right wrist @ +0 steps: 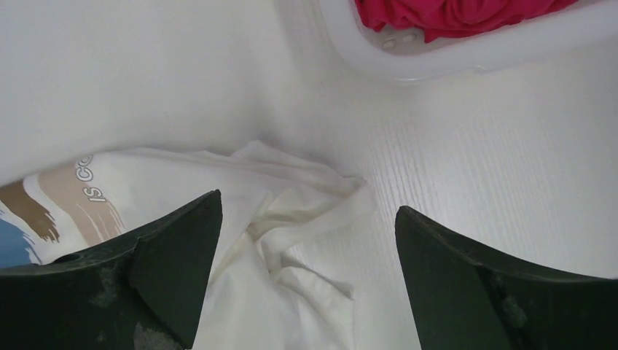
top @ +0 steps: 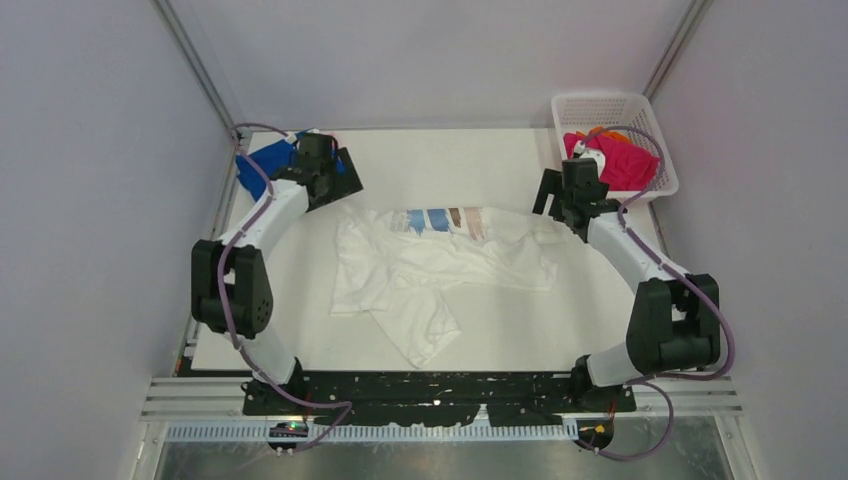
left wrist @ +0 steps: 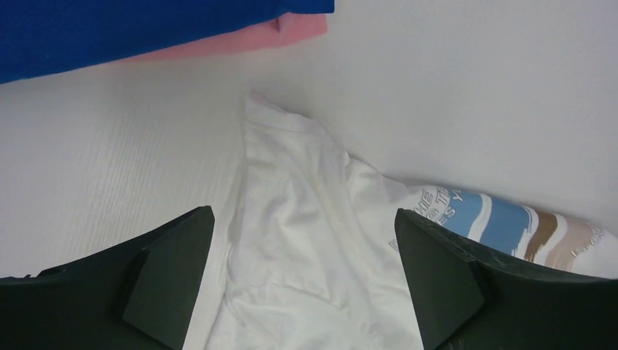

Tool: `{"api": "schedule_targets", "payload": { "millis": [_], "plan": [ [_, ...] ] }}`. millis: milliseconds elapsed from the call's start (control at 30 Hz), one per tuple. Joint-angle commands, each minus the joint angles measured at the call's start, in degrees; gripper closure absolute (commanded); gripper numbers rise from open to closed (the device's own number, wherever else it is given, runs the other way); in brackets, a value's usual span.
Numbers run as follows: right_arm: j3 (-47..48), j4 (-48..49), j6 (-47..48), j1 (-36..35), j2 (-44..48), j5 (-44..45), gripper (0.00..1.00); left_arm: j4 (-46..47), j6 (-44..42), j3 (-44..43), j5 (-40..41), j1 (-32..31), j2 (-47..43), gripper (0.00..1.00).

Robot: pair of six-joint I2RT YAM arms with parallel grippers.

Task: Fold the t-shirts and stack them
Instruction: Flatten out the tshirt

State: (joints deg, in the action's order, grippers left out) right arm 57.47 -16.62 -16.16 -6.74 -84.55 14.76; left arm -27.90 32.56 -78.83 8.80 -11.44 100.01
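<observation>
A white t-shirt [top: 430, 265] lies crumpled and partly spread across the middle of the table, with a blue and brown print [top: 445, 220] at its far edge. My left gripper [top: 340, 185] hovers open over the shirt's far left corner [left wrist: 291, 219], nothing between its fingers. My right gripper [top: 560, 205] hovers open over the bunched far right corner [right wrist: 277, 219], also holding nothing. A royal blue t-shirt [left wrist: 109, 29] lies folded on a pale pink one [left wrist: 240, 40] at the far left [top: 262, 165]. A magenta t-shirt [top: 620, 160] fills the basket, with a bit of orange [top: 612, 135] behind it.
The white mesh basket [top: 610, 108] stands at the far right corner, its rim [right wrist: 437, 62] just beyond my right gripper. Grey walls close in the table on the left, right and back. Both arm bases sit at the near edge.
</observation>
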Motion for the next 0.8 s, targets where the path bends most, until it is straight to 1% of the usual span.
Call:
{"api": "schedule_targets", "payload": {
  "millis": [0,33,167,267,333,433,500,533,600,700,767],
  "plan": [
    [-1.38,-0.58,-5.42,0.56,7.11,4.26,0.04,-3.97,2.30,5.23,0.30,-0.50,-12.34,0.00],
    [-4.29,-1.41,-6.63,1.09,9.41,3.93,0.05,-5.16,3.45,8.08,0.83,-0.58,-14.86,0.00],
    [-14.52,-1.95,-12.40,3.85,18.44,-0.49,0.04,-5.97,8.95,25.42,2.03,-1.16,-26.46,0.00],
    [-20.66,-2.34,-15.40,5.68,24.96,-3.39,0.04,-5.63,12.73,34.61,0.82,-1.22,-34.95,0.00],
    [-23.52,-5.05,-15.52,8.07,26.79,-4.11,0.04,-6.34,14.46,39.00,-0.58,-1.49,-39.54,0.00],
    [-24.19,-8.12,-14.87,10.12,26.69,-3.43,0.04,-4.66,15.27,45.26,-1.51,-1.83,-44.43,0.00],
    [-24.42,-9.14,-14.42,10.61,25.41,-4.36,0.03,-5.27,15.26,47.91,-1.20,-1.87,-44.55,0.01],
    [-24.58,-9.35,-14.34,10.74,25.01,-4.60,0.02,-5.08,15.19,48.70,-1.24,-1.83,-44.12,0.03],
    [-24.87,-9.40,-14.17,10.86,24.07,-4.99,0.01,-3.88,14.95,49.84,-3.05,-1.83,-42.54,0.12],
    [-25.07,-8.89,-13.93,10.87,23.10,-6.05,0.00,-0.43,14.73,50.69,-7.27,-1.95,-39.45,0.21],
    [-25.17,-8.64,-13.84,10.92,22.89,-6.36,0.04,0.21,14.62,50.26,-8.48,-2.11,-37.61,0.29]
  ]
}}
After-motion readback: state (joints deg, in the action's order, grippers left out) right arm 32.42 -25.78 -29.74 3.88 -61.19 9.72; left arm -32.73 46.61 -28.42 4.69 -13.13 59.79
